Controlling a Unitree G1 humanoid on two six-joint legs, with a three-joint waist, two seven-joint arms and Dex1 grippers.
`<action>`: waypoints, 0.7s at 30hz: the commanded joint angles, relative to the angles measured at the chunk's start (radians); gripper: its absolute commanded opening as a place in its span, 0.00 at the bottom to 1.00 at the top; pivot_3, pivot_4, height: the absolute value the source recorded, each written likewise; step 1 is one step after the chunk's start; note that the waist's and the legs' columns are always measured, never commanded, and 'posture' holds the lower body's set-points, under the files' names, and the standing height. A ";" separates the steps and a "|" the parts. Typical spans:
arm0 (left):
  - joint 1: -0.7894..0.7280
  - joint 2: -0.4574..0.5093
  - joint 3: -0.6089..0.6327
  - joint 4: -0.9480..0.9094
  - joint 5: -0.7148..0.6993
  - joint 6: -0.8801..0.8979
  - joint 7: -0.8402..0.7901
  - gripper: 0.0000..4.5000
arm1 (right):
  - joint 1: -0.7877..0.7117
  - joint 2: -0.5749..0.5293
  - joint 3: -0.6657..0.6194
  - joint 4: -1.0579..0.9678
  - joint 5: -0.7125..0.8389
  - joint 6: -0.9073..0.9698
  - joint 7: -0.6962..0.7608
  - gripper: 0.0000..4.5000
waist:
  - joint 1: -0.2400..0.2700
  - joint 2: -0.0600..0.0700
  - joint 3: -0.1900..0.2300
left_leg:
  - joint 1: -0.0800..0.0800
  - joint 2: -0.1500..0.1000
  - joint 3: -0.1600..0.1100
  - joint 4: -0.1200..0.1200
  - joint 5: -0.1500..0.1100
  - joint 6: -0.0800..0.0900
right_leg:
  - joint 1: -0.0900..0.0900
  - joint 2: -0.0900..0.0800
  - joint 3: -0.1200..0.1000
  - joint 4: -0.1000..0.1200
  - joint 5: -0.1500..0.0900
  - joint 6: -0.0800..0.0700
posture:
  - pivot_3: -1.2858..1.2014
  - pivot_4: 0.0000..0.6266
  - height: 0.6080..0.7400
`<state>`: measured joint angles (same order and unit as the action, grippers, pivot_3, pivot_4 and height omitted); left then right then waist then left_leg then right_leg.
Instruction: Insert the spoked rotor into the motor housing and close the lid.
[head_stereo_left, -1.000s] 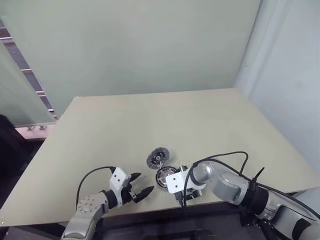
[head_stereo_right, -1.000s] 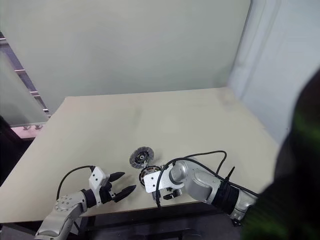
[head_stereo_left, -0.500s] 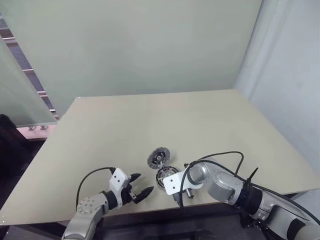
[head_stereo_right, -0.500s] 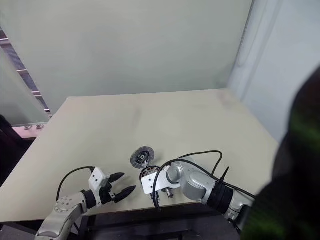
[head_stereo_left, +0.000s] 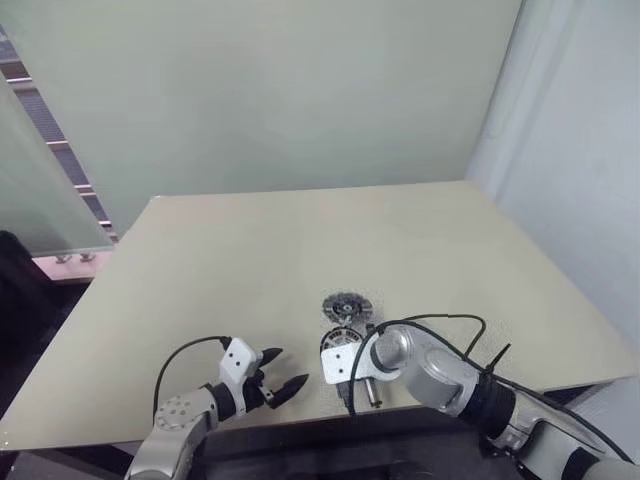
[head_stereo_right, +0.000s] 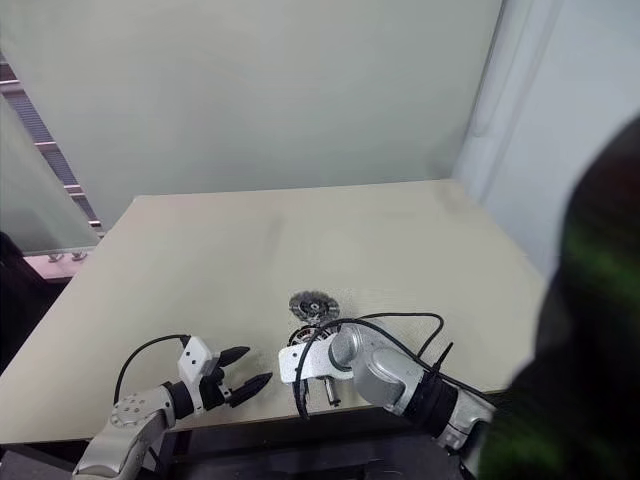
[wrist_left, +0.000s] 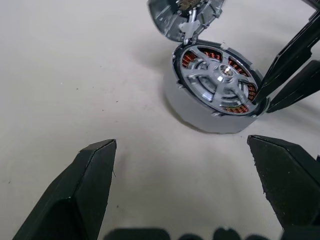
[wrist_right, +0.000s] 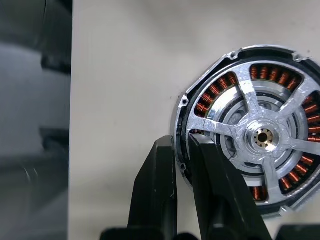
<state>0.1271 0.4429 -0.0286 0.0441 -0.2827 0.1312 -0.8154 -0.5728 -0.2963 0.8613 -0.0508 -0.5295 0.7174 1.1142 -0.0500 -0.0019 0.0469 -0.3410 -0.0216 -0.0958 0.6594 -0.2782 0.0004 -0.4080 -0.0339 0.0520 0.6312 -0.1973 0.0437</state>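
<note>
The right gripper has its two black fingers pinched onto the rim of a round silver motor part with copper windings behind silver spokes, one finger outside the rim and the other just inside it among the spokes; this looks to be the motor housing with the spoked rotor seated in it, standing on the table near its front edge. The left gripper has its jaws spread wide and empty, and the housing sits ahead of them, well apart from either fingertip. Beyond the housing, touching or nearly touching its far edge, lies a second grey ribbed part, probably the open lid of the housing (cropped at the frame edge, so whether it is hinged to the housing or merely leaning on it I cannot tell). The main risk is the thinness of the hold: a pinch on one side of the rim leaves the weight hanging off to the side, so a lift could let the disc swing, tilt or slip out. The inner finger sits close to the copper windings and could scrape them if the disc twists. Dragging instead of lifting could shove the neighbouring part across the table, and a drop this near the front edge could send the housing off it.
</note>
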 joint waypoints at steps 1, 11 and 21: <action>-0.017 0.001 0.000 -0.024 0.006 -0.022 0.000 1.00 | 0.014 0.062 -0.049 -0.012 0.051 0.086 -0.020 0.02 | 0.000 0.000 0.000 | 0.000 0.000 0.001 0.000 0.000 0.000 | 0.000 0.000 0.000 0.001 0.000 0.000 | 0.52 0.00 1.00; -0.029 -0.013 0.002 -0.001 0.014 -0.038 0.001 1.00 | 0.002 0.282 -0.250 0.090 0.213 0.393 -0.158 0.02 | -0.003 0.000 0.000 | 0.002 0.006 0.001 0.002 -0.001 -0.002 | -0.004 0.001 -0.008 0.011 -0.001 -0.002 | 0.52 0.00 1.00; -0.017 -0.015 0.024 0.001 0.008 -0.047 0.020 1.00 | 0.003 0.387 -0.394 0.163 0.347 0.467 -0.352 0.02 | -0.016 0.002 0.001 | 0.002 0.013 0.003 0.002 -0.001 -0.003 | -0.006 0.003 -0.014 0.011 -0.002 -0.003 | 0.52 0.00 1.00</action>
<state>0.1150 0.4240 -0.0264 0.0579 -0.2691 0.1034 -0.8001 -0.5492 0.0709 0.4927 0.1043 -0.2109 1.1817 0.7965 -0.0662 -0.0003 0.0479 -0.3386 -0.0079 -0.0929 0.6614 -0.2789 -0.0029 -0.4144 -0.0312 0.0372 0.6419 -0.1989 0.0404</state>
